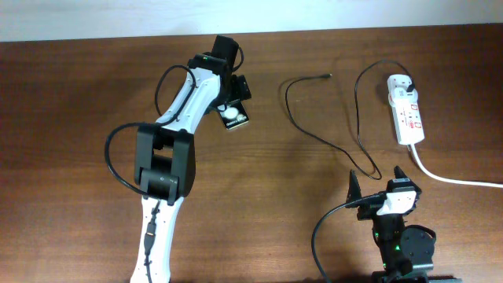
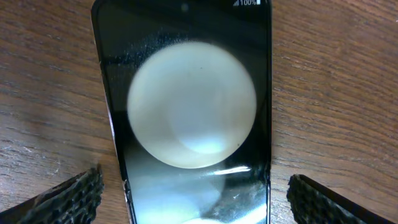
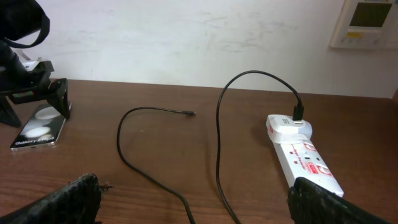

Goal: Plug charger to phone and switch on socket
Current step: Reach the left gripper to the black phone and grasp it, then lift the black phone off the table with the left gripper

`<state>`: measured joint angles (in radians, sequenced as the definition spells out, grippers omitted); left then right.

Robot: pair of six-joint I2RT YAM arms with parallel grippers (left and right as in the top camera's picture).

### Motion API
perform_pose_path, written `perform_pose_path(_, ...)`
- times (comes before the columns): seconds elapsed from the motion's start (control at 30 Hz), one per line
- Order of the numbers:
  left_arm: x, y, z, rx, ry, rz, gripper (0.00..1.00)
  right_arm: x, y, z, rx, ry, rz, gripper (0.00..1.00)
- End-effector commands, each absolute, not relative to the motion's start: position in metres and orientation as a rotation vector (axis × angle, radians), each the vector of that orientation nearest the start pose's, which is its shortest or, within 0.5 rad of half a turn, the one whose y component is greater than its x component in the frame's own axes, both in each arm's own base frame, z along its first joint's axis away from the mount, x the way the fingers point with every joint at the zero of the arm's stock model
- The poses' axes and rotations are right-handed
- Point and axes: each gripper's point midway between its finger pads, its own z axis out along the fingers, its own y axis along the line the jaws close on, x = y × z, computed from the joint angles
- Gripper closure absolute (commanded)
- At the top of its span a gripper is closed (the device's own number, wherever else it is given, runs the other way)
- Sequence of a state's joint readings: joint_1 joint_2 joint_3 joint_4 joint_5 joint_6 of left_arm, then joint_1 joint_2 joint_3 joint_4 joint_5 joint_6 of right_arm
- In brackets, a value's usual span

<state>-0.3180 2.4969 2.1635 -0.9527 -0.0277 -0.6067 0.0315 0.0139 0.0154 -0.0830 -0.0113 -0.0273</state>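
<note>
The phone (image 1: 236, 117) lies face up on the brown tabletop (image 1: 71, 94), just left of upper centre in the overhead view. Its glossy glass shows a large pale round spot and, in the left wrist view, "100%" at its top edge. The left tool (image 1: 234, 99) hangs directly over it with jaws spread wide. In the wrist view the dark ribbed fingertips (image 2: 81, 190) stand at the frame's lower corners, one on each side of the handset and clear of its edges.

The charger (image 3: 217, 143) is not joined to the phone. Its small connector tip (image 1: 328, 76) rests bare on the wood at upper centre-right, well apart from the handset. The thin black cable loops down toward the lower right and climbs back to a black plug (image 1: 411, 82) seated in the top end of the socket (image 1: 409, 118) — the white strip with red markings at the frame's upper right. Whether its switches are on cannot be told. A thick white cord (image 1: 452, 180) trails from the strip's lower end off the right edge.

The right tool (image 1: 378, 181) sits at lower right, jaws wide and holding nothing, just below the cable's lowest bend. Its wrist camera looks across the tabletop at cable, strip and distant phone — with a white wall panel (image 3: 367, 22) in the upper right corner.
</note>
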Motion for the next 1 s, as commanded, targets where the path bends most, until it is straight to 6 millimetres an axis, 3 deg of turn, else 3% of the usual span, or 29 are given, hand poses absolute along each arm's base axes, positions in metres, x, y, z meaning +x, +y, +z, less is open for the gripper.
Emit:
perform_pose_path(0.0, 0.527, -0.167, 0.005, -0.432, 2.837, -0.117, 0.01, 0.246, 0.009, 0.155, -0.055, 1.656, 0.012, 0.01)
perform_pose_path(0.17, 0.525, -0.168, -0.001, -0.417, 2.838, -0.062, 0.01, 0.246, 0.009, 0.155, -0.055, 1.656, 0.012, 0.02)
perform_pose_path(0.3, 0.509, -0.177, -0.044, -0.387, 2.921, -0.016, 0.01, 0.246, 0.009, 0.155, -0.055, 1.656, 0.012, 0.01)
perform_pose_path(0.57, 0.488, -0.174, -0.053, -0.371, 3.002, 0.047, 0.27, 0.246, 0.009, 0.155, -0.055, 1.656, 0.012, 0.01)
perform_pose_path(0.67, 0.476, -0.170, -0.053, -0.241, 3.065, 0.092, 0.30, 0.246, 0.009, 0.155, -0.055, 1.656, 0.012, 0.01)
perform_pose_path(0.8, 0.453, -0.163, -0.053, -0.128, 3.167, 0.138, 0.27, 0.246, 0.009, 0.155, -0.055, 1.656, 0.012, 0.01)
perform_pose_path(0.87, 0.448, -0.162, -0.053, -0.128, 3.183, 0.151, 0.18, 0.246, 0.009, 0.155, -0.055, 1.656, 0.012, 0.01)
perform_pose_path(0.9, 0.448, -0.162, -0.053, -0.129, 3.183, 0.151, 0.06, 0.246, 0.009, 0.155, -0.055, 1.656, 0.012, 0.01)
perform_pose_path(0.97, 0.448, -0.162, -0.053, -0.130, 3.184, 0.151, 0.00, 0.246, 0.009, 0.155, -0.055, 1.656, 0.012, 0.01)
